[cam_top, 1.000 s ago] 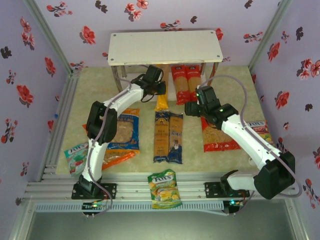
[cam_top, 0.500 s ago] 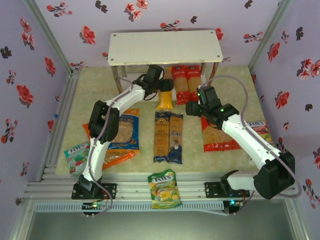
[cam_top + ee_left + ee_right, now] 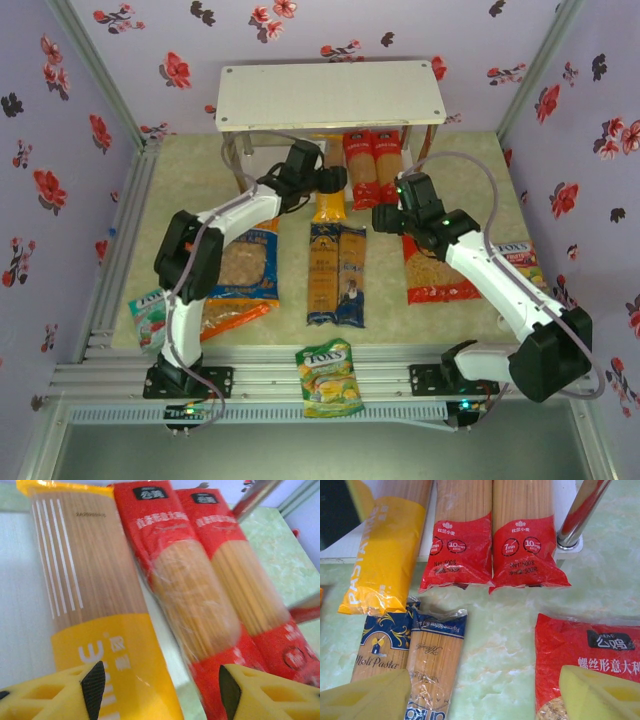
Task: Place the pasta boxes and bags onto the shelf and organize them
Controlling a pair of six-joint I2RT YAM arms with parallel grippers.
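The shelf (image 3: 330, 95) stands at the back, and two red pasta boxes (image 3: 372, 165) lie side by side on its lower board. A yellow box (image 3: 328, 205) lies left of them, its far end on that board (image 3: 15, 605). My left gripper (image 3: 330, 180) hovers open over the yellow box's (image 3: 95, 605) near end, touching nothing. Two brown boxes (image 3: 337, 272) lie mid-table. My right gripper (image 3: 385, 215) is open above the floor between the brown boxes (image 3: 435, 655) and the red bag (image 3: 585, 665). A blue-and-orange bag (image 3: 245, 265) overlaps an orange bag (image 3: 225, 315) at the left.
One Fox's candy bag lies on the middle of the front rail, and two lie on the table, at the left (image 3: 152, 315) and at the right (image 3: 515, 255). A shiny shelf post (image 3: 582, 510) stands right of the red boxes (image 3: 522, 540). Flowered walls close in the sides.
My left gripper went from shut to open, letting go of the yellow box, and rose a little. The right arm has barely moved.
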